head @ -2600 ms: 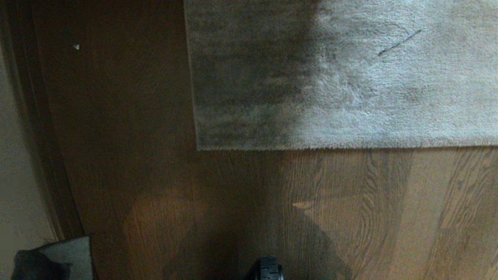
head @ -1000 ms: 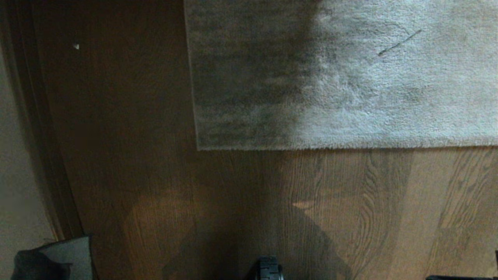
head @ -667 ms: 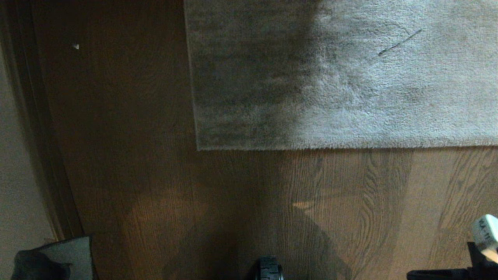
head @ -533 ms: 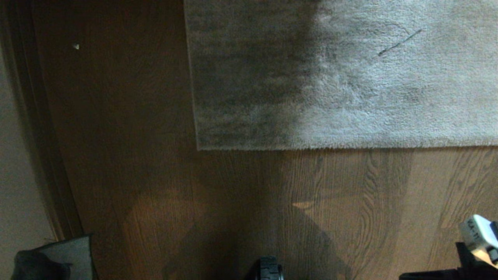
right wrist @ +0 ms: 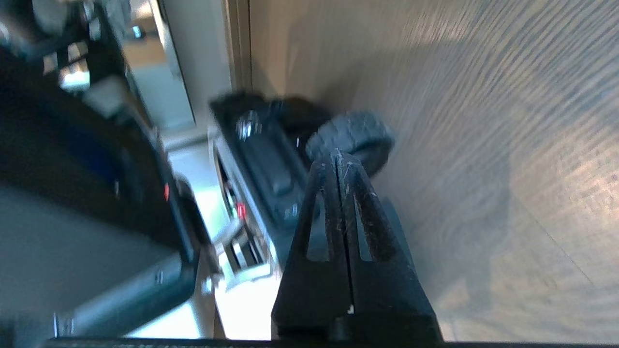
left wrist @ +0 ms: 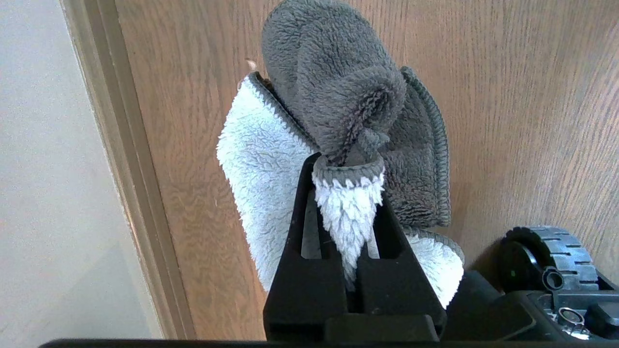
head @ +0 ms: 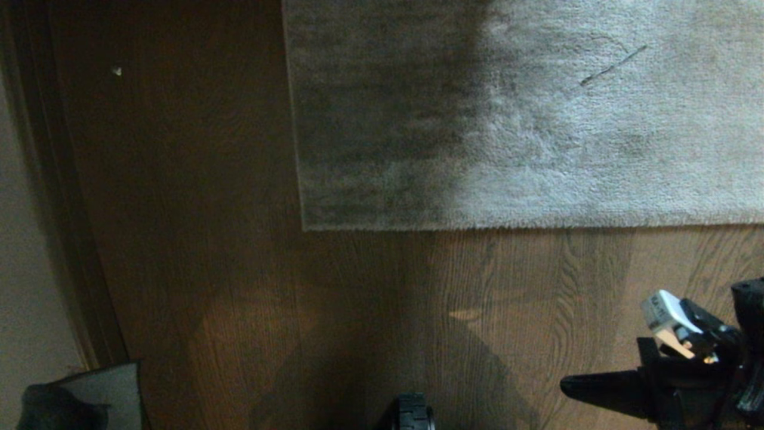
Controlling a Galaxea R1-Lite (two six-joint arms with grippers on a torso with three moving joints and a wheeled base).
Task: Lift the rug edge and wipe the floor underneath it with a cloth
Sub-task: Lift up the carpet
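Observation:
The grey plush rug (head: 525, 119) lies flat, and its rug edge (head: 537, 227) runs straight across the brown wood-grain floor (head: 358, 298). My left gripper (left wrist: 347, 166) is shut on the cloth (left wrist: 338, 96), a fluffy rag that is dark grey on one side and pale on the other. It hangs low beside the baseboard, and the cloth (head: 98, 388) also shows in the head view's near left corner. My right gripper (head: 567, 387) is shut and empty at the near right, pointing left above bare floor, well short of the rug edge. In the right wrist view the shut gripper (right wrist: 337, 157) points toward my base.
A wall and dark baseboard (head: 54, 239) run along the left. A wheel of my base (head: 412, 415) shows at the near edge and the same wheel (left wrist: 551, 251) shows to the right of the cloth. A white speck (head: 117, 71) lies on the floor at far left, and a dark thread (head: 613, 65) on the rug.
My right arm has come into the head view from the near right corner, lowering and reaching leftward. The rug, the cloth and the left arm have not moved.

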